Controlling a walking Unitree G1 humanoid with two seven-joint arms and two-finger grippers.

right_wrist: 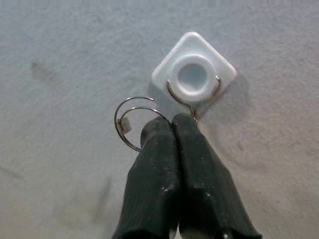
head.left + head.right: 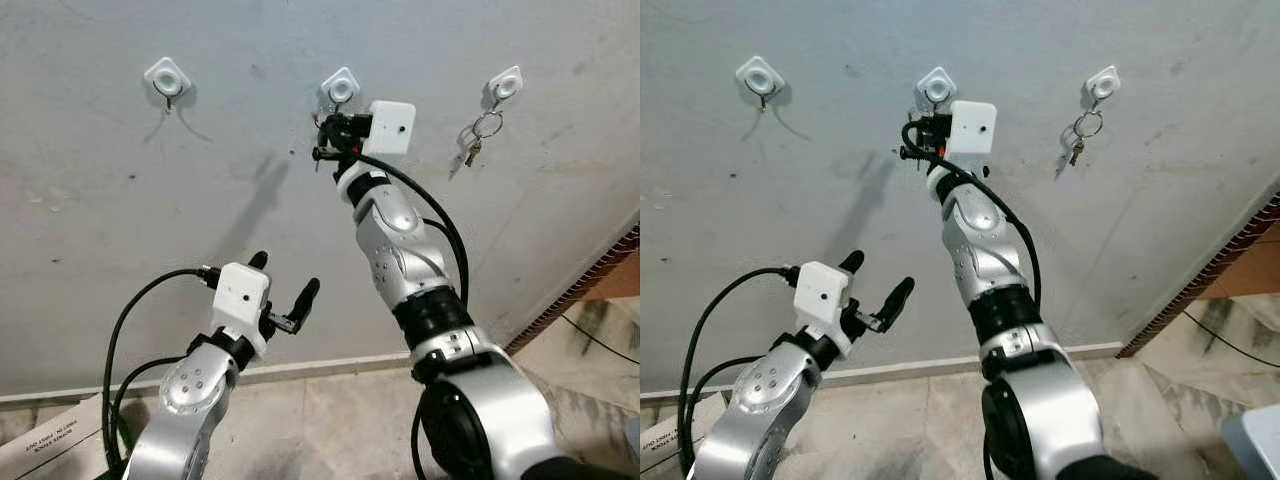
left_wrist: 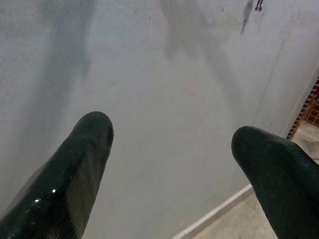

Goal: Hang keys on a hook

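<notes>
Silver wire key ring [image 1: 130, 121] pinched in the closed right gripper [image 1: 172, 122], just beside the middle white square wall hook [image 1: 194, 73] but not yet hung; left gripper [image 2: 284, 286] open, idle.

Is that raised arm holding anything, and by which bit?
Yes: the right gripper pinches a key ring by its wire loop, just below the middle hook. The left gripper holds nothing.

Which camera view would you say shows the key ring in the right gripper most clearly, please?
The right wrist view: the key ring shows close up, pinched in the right gripper just below the middle hook. In the two eye views the gripper itself hides most of it.
</notes>
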